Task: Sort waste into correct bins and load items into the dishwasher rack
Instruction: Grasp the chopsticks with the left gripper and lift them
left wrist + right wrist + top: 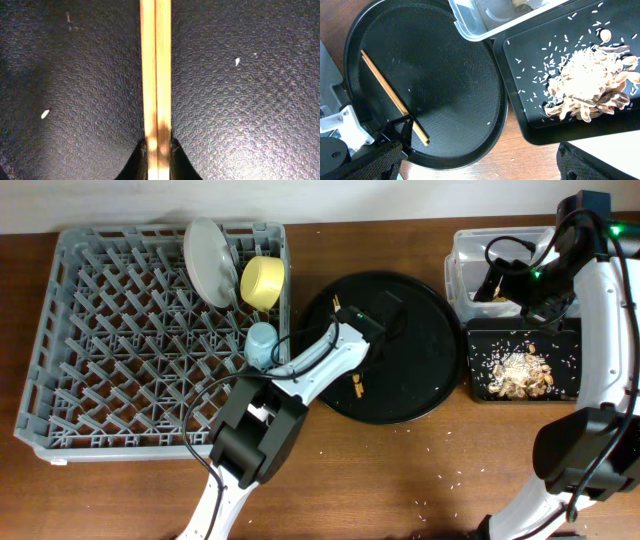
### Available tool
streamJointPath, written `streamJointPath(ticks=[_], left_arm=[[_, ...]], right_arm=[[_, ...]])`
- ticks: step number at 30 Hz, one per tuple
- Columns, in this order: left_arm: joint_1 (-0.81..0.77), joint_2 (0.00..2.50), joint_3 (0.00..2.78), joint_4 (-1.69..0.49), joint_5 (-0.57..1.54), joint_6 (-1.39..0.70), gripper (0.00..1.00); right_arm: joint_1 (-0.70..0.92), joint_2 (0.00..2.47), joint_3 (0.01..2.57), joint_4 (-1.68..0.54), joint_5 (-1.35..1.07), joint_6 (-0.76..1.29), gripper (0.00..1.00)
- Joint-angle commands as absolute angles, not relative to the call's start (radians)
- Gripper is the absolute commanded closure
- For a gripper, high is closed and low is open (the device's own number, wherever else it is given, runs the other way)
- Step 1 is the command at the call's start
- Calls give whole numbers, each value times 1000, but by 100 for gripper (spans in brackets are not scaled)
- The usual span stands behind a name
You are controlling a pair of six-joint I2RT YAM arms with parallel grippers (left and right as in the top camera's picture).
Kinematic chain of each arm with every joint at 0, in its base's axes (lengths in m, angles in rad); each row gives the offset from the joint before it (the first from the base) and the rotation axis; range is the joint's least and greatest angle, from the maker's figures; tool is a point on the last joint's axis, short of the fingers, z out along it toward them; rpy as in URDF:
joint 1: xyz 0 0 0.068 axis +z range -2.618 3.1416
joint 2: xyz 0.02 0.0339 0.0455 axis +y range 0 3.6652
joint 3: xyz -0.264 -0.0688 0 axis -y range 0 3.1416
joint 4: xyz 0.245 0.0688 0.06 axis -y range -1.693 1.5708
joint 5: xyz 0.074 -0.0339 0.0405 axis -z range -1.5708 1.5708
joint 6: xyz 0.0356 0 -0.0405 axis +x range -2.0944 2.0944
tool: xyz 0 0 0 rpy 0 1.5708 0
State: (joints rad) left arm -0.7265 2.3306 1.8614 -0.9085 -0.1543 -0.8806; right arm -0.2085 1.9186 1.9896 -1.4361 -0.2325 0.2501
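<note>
Most of the job looks done. The dishwasher rack, just left of the round black serving tray in the overhead view, already holds the white plate, the yellow bowl and the light-blue cup, all in the corner nearest that tray. No pink cup shows in any view, so I cannot say where it is. Just right of the round tray, the shallow black bin carries a heap of rice and tan food scraps. The clear tub next to it has something inside, too hidden by the arm to name. The chopsticks appear to be the last item. They lie side by side on the round tray, and the left end effector has closed to a narrow grip around the middle part of the pair, a finger pressed to each side. The right end effector hangs over the clear tub, right of the round tray, spread wide with nothing in it. What seems left is carrying the chopsticks to the rack. A few stray grains lie on the worktop near the round tray's front edge.
</note>
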Motion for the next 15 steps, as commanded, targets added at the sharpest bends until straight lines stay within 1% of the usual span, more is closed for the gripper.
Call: streamJointPath(ticks=[1, 4, 6, 9, 11, 13, 15], left_arm=[[-733, 2350, 1848, -905, -142, -885, 99], [-733, 2350, 1903, -916, -84, -805, 99], [-733, 2350, 1922, -921, -75, -805, 99], [-730, 2350, 2012, -1028, -76, -805, 99], [-730, 2349, 2136, -1114, -75, -662, 99], [-726, 2349, 2329, -1256, -79, -496, 98], [-675, 2349, 2532, -1425, -152, -439, 98]], right_arm=[[-202, 1921, 1986, -1437, -231, 240, 1], [-202, 1921, 1986, -1435, -231, 241, 1], [-202, 1921, 1986, -1435, -231, 241, 1], [-202, 1921, 1986, -1425, -231, 240, 1], [-202, 1921, 1986, -1420, -231, 240, 1], [-202, 1920, 1986, -1414, -231, 241, 1], [-202, 1920, 1986, -1414, -231, 240, 1]])
